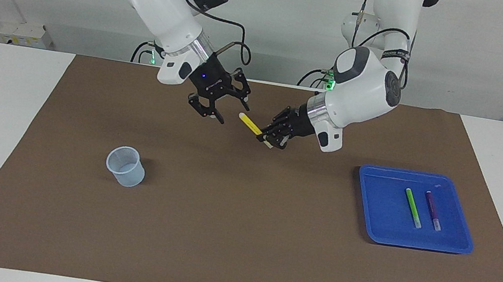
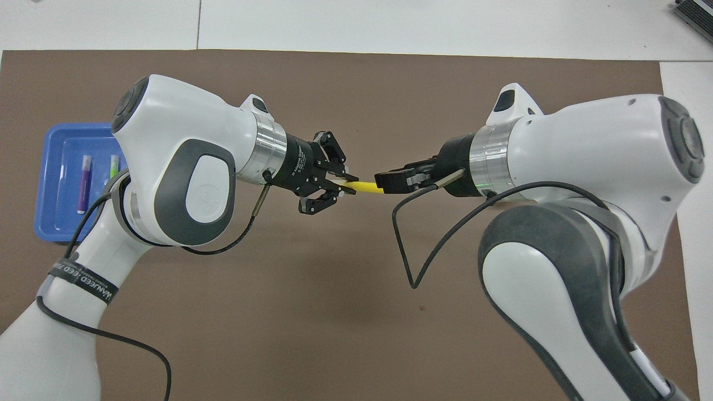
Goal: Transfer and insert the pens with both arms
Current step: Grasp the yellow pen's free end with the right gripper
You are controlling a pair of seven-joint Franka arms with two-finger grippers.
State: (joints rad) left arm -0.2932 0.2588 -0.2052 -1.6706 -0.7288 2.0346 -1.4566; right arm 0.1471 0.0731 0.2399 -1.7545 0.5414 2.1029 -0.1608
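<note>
The yellow pen [image 1: 250, 123] hung in the air over the middle of the brown mat [image 1: 236, 239], tilted, with its yellow end pointing toward the right arm's end of the table. The left gripper [image 1: 273, 140] was clamped on the pen's other end, its fingertips closed tight around it. The right gripper [image 1: 228, 114] hovered at the pen's free tip, jaws parted on either side of it; whether they touched the pen could not be told. The green pen [image 1: 413, 207] and the purple pen [image 1: 433, 210] lay side by side, apart from each other, in the blue tray [image 1: 373, 216] at the left arm's end of the mat. A pale blue cup [image 1: 125, 166] stood upright on the mat toward the right arm's end, well apart from both grippers and farther from the robots than the pen they shared.
</note>
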